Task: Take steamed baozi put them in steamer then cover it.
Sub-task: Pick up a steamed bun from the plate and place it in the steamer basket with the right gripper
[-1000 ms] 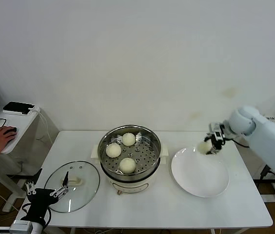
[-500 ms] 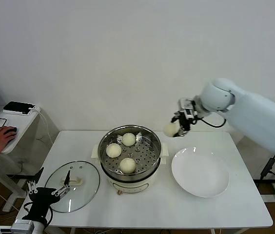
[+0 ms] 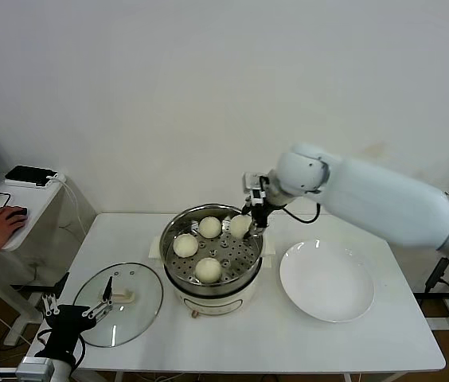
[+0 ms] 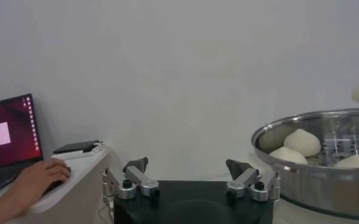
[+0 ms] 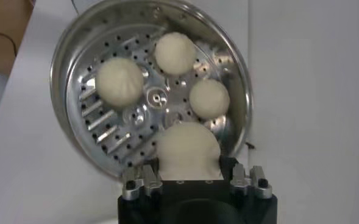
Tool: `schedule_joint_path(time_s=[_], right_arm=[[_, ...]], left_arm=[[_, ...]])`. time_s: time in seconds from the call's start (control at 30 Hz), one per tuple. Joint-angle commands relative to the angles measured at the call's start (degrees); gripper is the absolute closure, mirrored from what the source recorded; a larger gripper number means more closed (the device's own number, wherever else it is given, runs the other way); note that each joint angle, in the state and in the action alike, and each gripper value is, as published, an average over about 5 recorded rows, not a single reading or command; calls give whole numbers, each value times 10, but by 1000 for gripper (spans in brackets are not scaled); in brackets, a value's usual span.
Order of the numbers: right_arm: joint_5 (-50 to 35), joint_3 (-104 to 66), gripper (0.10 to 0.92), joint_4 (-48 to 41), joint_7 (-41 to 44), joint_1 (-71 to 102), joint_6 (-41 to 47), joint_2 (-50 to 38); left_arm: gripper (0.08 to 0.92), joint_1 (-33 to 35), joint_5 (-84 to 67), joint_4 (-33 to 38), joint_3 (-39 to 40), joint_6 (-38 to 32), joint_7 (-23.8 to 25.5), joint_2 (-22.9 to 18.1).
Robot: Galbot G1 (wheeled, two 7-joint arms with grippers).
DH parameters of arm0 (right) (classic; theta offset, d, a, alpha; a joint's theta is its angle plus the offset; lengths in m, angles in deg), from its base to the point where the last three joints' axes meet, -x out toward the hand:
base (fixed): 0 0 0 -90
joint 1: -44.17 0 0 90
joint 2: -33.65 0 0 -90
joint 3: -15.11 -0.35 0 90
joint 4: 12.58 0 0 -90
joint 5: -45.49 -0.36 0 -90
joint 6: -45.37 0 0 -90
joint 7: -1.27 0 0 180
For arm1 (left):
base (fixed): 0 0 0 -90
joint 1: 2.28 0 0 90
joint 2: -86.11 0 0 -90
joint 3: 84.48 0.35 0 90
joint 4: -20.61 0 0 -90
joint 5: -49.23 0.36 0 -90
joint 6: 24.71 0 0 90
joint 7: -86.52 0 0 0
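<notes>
A steamed baozi (image 3: 240,225) is gripped in the right gripper (image 3: 250,222), whose arm is stretched leftward over the far right rim of the steamer (image 3: 212,248), where three buns (image 3: 185,245) lie. The left gripper (image 3: 72,317) is parked, jaws spread, near the glass cover (image 3: 118,303) at the table's (image 3: 384,338) near left.

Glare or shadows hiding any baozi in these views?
Head view: even light, soft shadows, steamer rim glints mildly. Right wrist view: perforated tray mirrors light, yet three loose baozi and the held baozi in the right gripper show plainly. Left wrist view: bright streaks on steamer wall.
</notes>
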Motion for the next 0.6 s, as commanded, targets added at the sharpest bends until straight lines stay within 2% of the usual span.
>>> schedule_joint_path(time_s=[0.03,0.6], right_arm=[[-16,21,403,-33,-49,30,38,50],[20,11,394,-64,-64,68,39,63]], left_arm=[[177,-1,-5,-1,-2,0,-1,0],[177,-2,-15,-4,-10,0,-2,1]])
